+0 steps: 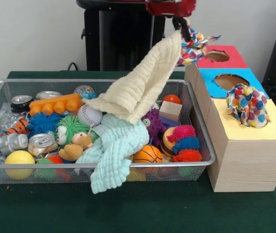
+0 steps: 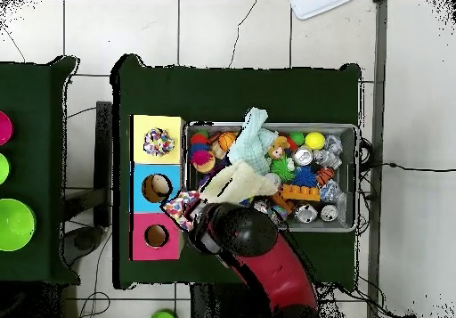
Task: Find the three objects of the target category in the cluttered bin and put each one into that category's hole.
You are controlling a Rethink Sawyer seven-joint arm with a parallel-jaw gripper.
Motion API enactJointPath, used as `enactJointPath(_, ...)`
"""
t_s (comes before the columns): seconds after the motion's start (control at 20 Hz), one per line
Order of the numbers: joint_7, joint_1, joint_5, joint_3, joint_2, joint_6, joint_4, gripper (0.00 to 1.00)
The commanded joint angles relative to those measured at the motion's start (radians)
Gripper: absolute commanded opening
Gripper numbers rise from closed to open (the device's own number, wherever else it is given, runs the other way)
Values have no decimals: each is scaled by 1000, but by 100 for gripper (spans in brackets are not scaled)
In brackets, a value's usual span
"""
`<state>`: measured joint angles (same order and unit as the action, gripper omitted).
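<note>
My gripper [image 1: 181, 23] hangs at the top of the front view, over the gap between the wire mesh bin [image 1: 99, 167] and the boxes. It is shut on a spotted cloth piece [image 1: 196, 46], and a corner of the large cream cloth [image 1: 140, 90] is caught up with it and drapes down into the bin. In the overhead view the held spotted piece [image 2: 183, 207] sits over the blue box edge. A second spotted piece [image 1: 247, 104] sits bunched in the yellow-topped box's hole [image 2: 158, 142]. I see no other spotted piece in the bin.
The mint cloth [image 1: 113, 148] hangs over the bin's front rim. The bin holds balls, cans, spiky toys and plush. The blue-topped hole [image 1: 230, 80] and the red-topped hole [image 1: 217, 56] lie behind the yellow box [image 1: 254, 145]. My arm [image 2: 245, 234] covers the bin's back corner in the overhead view.
</note>
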<state>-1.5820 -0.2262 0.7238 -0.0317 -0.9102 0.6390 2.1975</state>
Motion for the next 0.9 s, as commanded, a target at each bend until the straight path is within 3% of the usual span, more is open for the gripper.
enactJointPath(0.05, -330, 68, 169, 100, -65, 124, 80, 0)
enactJointPath(0.15, -358, 85, 165, 90, -84, 150, 73, 0)
enactJointPath(0.25, -318, 51, 162, 80, -60, 164, 72, 0)
enactJointPath(0.65, -296, 74, 203, 71, -98, 187, 99, 0)
enactJointPath(0.9, -141, 20, 145, 75, -5, 42, 42, 0)
